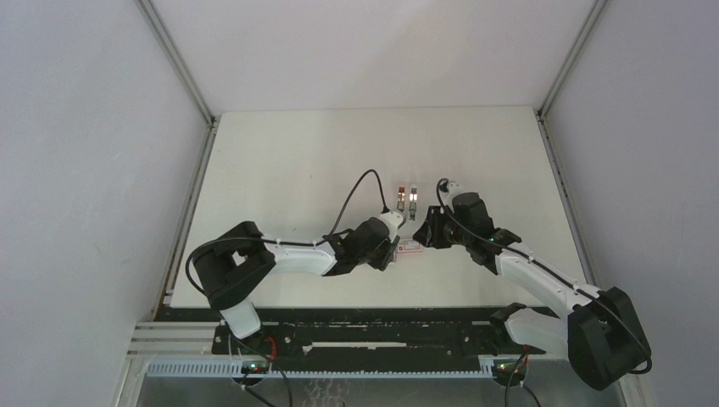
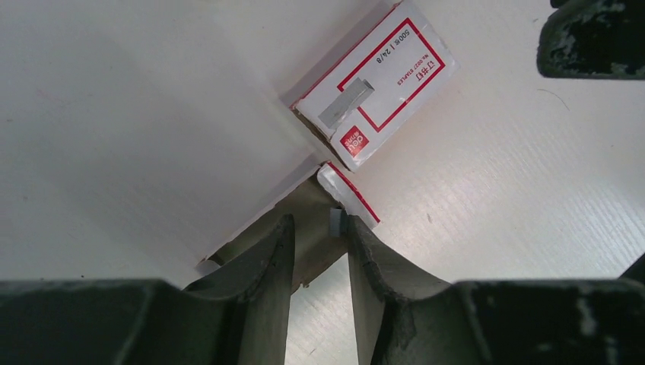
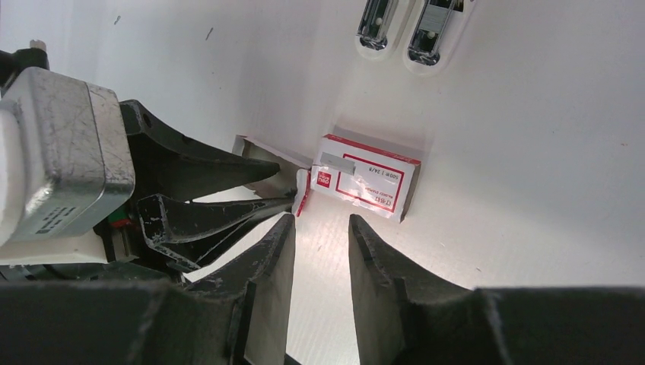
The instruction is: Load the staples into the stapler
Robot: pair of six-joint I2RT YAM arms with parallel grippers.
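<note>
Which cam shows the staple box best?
Left wrist: the box is close up, its label readable, and its tray is slid out. The right wrist shows the box smaller and angled. From the top it is a pink speck.

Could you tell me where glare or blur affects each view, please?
Top external: even light, carton tiny. Left wrist: label sharp, own fingers dark and soft. Right wrist: bright glare on the table before the carton.

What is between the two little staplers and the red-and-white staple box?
Only bare table. In the right wrist view, nothing sits between the two staplers and the box.
</note>
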